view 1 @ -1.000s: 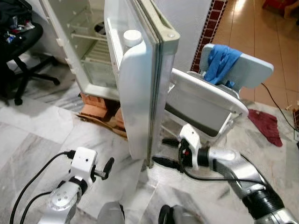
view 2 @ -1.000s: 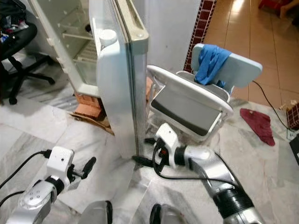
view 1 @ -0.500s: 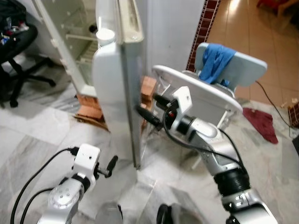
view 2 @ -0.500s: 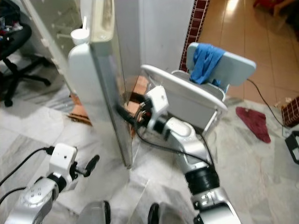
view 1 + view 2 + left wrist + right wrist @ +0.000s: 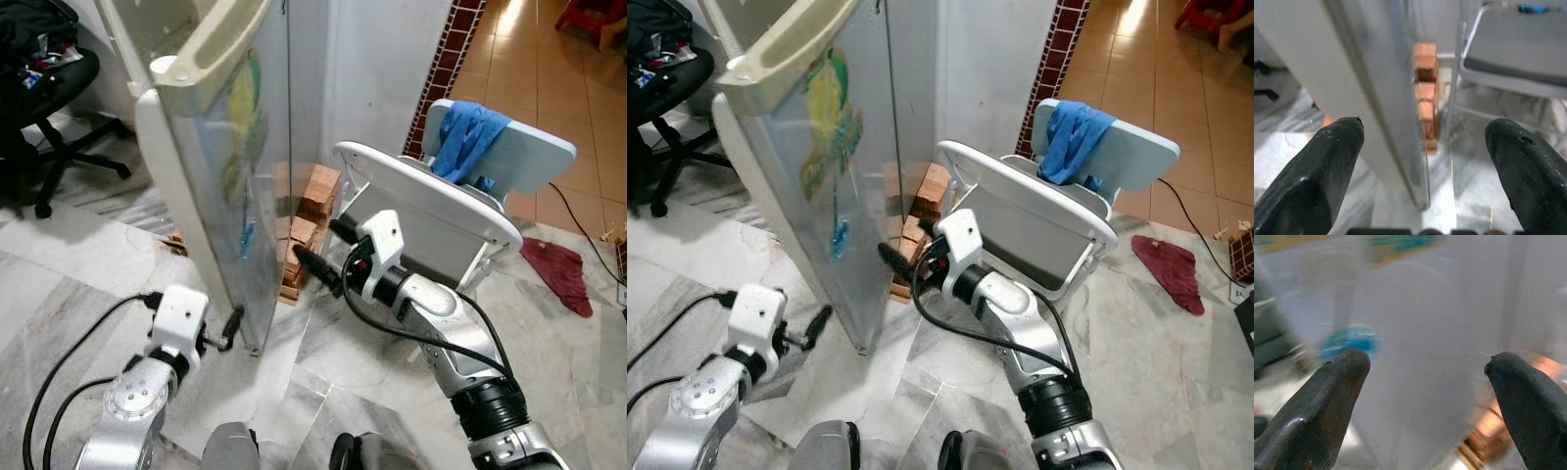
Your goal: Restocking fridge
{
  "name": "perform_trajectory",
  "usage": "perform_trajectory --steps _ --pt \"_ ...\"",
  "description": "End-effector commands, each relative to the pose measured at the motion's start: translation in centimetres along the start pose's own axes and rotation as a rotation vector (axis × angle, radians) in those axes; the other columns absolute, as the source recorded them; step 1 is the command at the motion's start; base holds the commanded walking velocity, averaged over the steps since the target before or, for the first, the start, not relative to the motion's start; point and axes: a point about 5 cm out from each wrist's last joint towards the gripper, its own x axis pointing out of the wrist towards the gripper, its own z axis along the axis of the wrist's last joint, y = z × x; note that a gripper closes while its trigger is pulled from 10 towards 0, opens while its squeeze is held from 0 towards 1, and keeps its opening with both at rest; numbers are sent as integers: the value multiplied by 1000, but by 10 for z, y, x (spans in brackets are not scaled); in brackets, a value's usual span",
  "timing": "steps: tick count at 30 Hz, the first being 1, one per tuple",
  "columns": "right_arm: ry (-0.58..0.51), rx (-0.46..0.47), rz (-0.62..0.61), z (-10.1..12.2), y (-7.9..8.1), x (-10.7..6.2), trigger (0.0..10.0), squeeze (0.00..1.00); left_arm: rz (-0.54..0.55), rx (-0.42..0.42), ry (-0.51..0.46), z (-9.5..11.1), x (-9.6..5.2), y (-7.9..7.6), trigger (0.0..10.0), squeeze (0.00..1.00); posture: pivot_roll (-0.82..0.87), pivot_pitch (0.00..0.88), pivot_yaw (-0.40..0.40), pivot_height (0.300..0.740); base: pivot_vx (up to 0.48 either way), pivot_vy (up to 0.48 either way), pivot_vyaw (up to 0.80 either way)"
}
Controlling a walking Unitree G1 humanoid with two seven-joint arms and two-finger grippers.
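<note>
The white fridge door [image 5: 235, 166] stands edge-on toward me, its outer face with a yellow-green sticker [image 5: 828, 127] and a small blue one turned to my right. My right gripper [image 5: 319, 247] is open, fingers spread and pointing at the lower part of that outer face, close to it or touching. In the right wrist view the door face [image 5: 1440, 333] spans the space between the open fingers [image 5: 1327, 401]. My left gripper [image 5: 231, 329] hangs low beside the door's bottom corner, open, and the door's edge [image 5: 1386, 112] runs between its fingers in the left wrist view.
Stacked orange bricks [image 5: 306, 201] lie at the wall behind the door. A folded white chair [image 5: 431, 211] with a blue cloth [image 5: 468, 137] leans on the right. A red rag [image 5: 560, 274] lies on the marble floor. A black office chair [image 5: 49, 88] stands at far left.
The fridge door has swung round from wide open, so its outer face shows instead of its shelves. My right gripper rose from floor level to that face and followed it left.
</note>
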Motion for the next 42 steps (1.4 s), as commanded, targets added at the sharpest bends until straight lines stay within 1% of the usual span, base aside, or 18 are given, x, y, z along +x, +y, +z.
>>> perform_trajectory --steps 1,6,7,12,13,14,16,20,23,24,26,29,30,34,36,37,39,42 --pt "-35 27 -119 -1 -9 -8 10000 0 20 23 -8 0 2 4 10000 0 57 75 -28 740 0 465 0" --pt "-16 52 -165 -9 -12 -12 10000 0 47 24 -24 2 6 9 10000 0 48 76 -25 740 0 465 0" --pt "-11 64 -174 -12 -13 -13 10000 0 67 22 -31 3 8 12 10000 0 46 76 -24 740 0 465 0" --pt "-14 68 -197 -13 -17 -12 10000 0 96 23 -41 5 11 18 10000 0 44 76 -23 740 0 462 0" --pt "-19 57 -226 -12 -21 -12 10000 0 122 25 -49 6 12 24 10000 0 40 74 -22 740 0 465 0" --pt "-19 57 -226 -12 -21 -12 10000 0 122 25 -49 6 12 24 10000 0 40 74 -22 740 0 465 0" --pt "-26 60 -278 -11 -29 -10 10000 0 190 35 -40 3 14 36 10000 0 40 76 -23 740 0 476 0" --pt "-26 55 -307 -10 -32 -7 10000 0 223 31 -54 5 17 42 10000 0 46 82 -18 740 0 476 0" --pt "-33 45 -329 -9 -31 -7 10000 0 221 33 -90 11 19 42 10000 0 43 84 -16 740 0 476 0" --pt "-38 38 -355 -9 -31 -9 10000 0 219 33 -134 18 20 40 10000 0 44 91 -7 740 0 476 0" --pt "-39 47 -378 -10 -33 -10 10000 0 219 34 -171 24 20 39 10000 0 40 92 -8 740 0 476 0" --pt "-30 44 -456 -14 -38 -15 10000 0 242 24 -228 31 21 37 10000 0 36 84 -9 740 0 476 0" --pt "-30 44 -456 -14 -38 -15 10000 0 242 24 -228 31 21 37 10000 0 36 84 -9 740 0 476 0" --pt "-50 51 -482 -10 -45 -18 10000 0 263 54 -299 40 25 35 10000 0 32 69 -12 740 0 476 0" --pt "-49 56 -493 -8 -48 -20 10000 0 274 52 -314 42 26 34 10000 0 29 60 -6 740 0 472 0" --pt "-15 32 -497 -8 -52 -22 10000 0 287 49 -325 43 27 35 10000 0 16 48 3 740 0 469 0" --pt "9 14 -498 -8 -55 -24 10000 0 290 51 -328 43 28 34 10000 0 12 43 5 740 0 469 0" --pt "40 37 -499 -9 -56 -27 10000 0 284 64 -337 40 30 32 10000 0 -3 29 7 740 0 442 0"
